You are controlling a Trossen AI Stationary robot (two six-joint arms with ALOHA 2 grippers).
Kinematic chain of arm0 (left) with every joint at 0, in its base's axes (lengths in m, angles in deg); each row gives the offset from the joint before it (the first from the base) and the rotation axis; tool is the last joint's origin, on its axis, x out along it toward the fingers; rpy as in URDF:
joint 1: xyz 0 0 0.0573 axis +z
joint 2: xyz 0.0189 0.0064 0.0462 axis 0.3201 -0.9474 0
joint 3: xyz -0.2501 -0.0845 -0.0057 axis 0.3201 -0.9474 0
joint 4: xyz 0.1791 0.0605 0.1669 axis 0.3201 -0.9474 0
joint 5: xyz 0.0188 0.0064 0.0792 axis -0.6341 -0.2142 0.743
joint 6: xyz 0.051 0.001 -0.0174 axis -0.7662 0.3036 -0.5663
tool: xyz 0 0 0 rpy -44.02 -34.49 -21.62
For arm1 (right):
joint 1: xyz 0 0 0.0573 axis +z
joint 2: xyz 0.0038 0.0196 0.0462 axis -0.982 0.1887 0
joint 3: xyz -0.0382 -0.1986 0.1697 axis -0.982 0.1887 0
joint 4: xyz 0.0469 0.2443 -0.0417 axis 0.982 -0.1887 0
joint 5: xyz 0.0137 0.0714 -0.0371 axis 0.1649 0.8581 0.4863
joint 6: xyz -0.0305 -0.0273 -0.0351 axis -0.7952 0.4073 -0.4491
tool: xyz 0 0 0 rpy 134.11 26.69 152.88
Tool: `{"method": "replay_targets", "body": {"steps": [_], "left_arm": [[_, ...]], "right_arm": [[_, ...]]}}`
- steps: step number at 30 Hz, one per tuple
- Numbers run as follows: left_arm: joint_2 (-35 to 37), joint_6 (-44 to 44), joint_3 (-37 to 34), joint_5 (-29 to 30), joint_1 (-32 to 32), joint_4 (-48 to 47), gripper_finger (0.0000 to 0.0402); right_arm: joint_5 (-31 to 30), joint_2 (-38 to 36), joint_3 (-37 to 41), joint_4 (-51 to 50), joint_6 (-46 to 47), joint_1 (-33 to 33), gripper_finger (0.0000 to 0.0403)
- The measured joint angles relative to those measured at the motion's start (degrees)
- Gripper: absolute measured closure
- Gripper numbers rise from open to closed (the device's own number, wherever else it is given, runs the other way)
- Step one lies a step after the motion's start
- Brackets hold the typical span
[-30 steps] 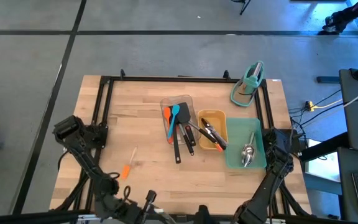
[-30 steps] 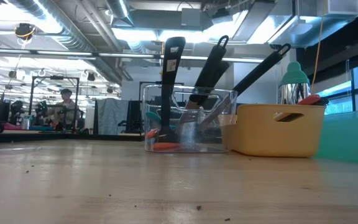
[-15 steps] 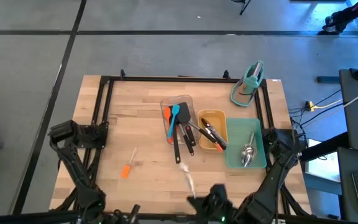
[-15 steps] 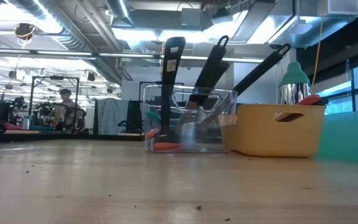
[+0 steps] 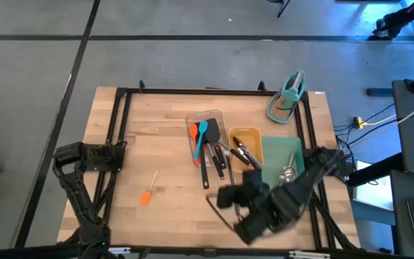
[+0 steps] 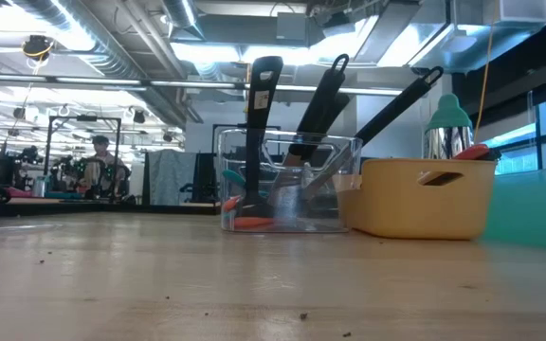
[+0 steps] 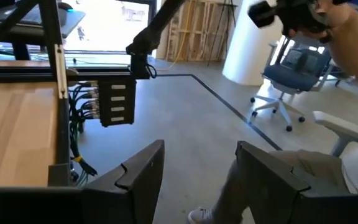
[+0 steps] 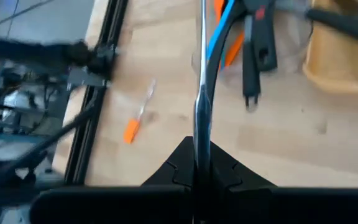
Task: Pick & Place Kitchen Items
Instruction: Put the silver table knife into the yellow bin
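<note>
Steel utensil (image 8: 202, 93) — thin shiny handle clamped between closed fingers of right gripper (image 8: 197, 163), shaft running out over table (image 5: 157, 137). In high view, right gripper (image 5: 228, 200) at 6 o'clock of clear tray (image 5: 205, 129), holding utensil above bare wood. Small orange spatula (image 5: 146, 194) lies alone at 9 o'clock of gripper, well apart. Left gripper (image 7: 197, 165) off table edge — fingers apart, holding nothing.

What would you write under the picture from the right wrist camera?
Right gripper, jaws shut on a steel utensil, above the table.
</note>
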Motion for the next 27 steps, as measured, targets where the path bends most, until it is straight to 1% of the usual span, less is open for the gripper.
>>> {"method": "replay_targets", "body": {"steps": [3, 8, 14, 19, 27], "left_arm": [[0.00, 0.48, 0.00, 0.00, -0.51, -1.08, 0.0206], [0.02, 3.73, 0.00, 0.87, -1.53, -5.18, 0.0206], [0.02, 5.69, 0.00, 2.56, -2.36, -7.57, 0.0206], [0.02, 6.75, 0.02, 2.60, -2.39, -8.23, 0.0206], [0.02, 14.15, 0.02, 2.67, -2.39, -17.92, 0.0206]], "right_arm": [[1.74, -1.16, -0.05, -0.02, -3.41, -3.28, 0.0395], [4.52, -1.90, -0.05, -0.02, -8.68, -7.43, 0.0395], [14.09, -1.91, -0.05, -0.05, -17.42, -14.26, 0.0395], [18.48, -2.19, -0.04, -0.04, -24.14, -19.75, 0.0395], [26.20, -2.76, 0.69, 0.01, -34.97, -28.06, 0.0395]]}}
